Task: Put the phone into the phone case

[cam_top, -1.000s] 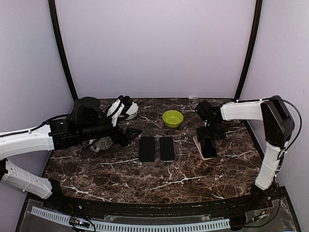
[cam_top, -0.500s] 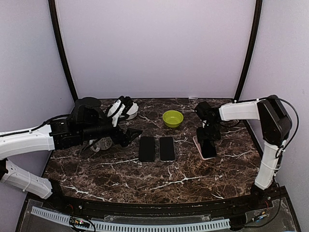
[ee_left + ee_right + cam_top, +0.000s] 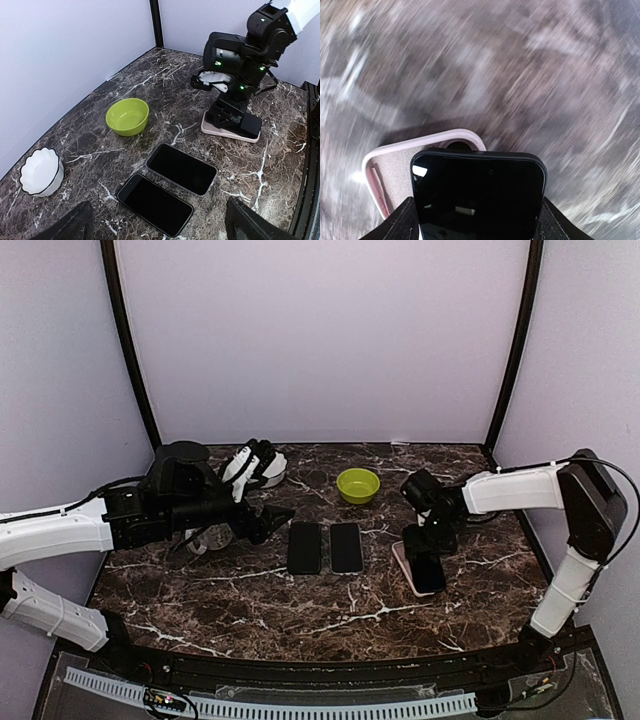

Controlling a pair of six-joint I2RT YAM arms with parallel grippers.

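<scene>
**Operator:** Pale pink soft-walled phone case [image 3: 390,172]: what was its status?

**Technician:** Not loaded. The black glass-fronted phone [image 3: 479,195] lay over the case but offset from it. One side wall and the end rim with the round cut-out were uncovered. The right gripper [image 3: 476,220] pinched the phone by its long edges, one finger at each side. Seating was judged incomplete: aligning the phone over the cavity and pressing it in were left to do.

**Operator:** And the left gripper?

**Technician:** The left gripper [image 3: 272,520] hung with its jaws spread, holding nothing. It was near two dark flat slabs [image 3: 304,547] that lay side by side on the dark marble table [image 3: 200,610], and it touched neither. The slabs were phones, not cases.

**Operator:** How did the views differ?

**Technician:**
- **Right wrist view:** This view best showed the offset between phone and case. Its background was smeared, so nothing else could be read there.
- **Top view:** This view showed both arms. It placed the case at the right of the table, well apart from the lime-green round bowl [image 3: 357,485].
- **Left wrist view:** This view showed the right gripper from the side, down over the phone, with the case flat on the marble beneath. It also showed the white fluted bowl [image 3: 42,171] plainly. It did not show the finger contact.
</scene>
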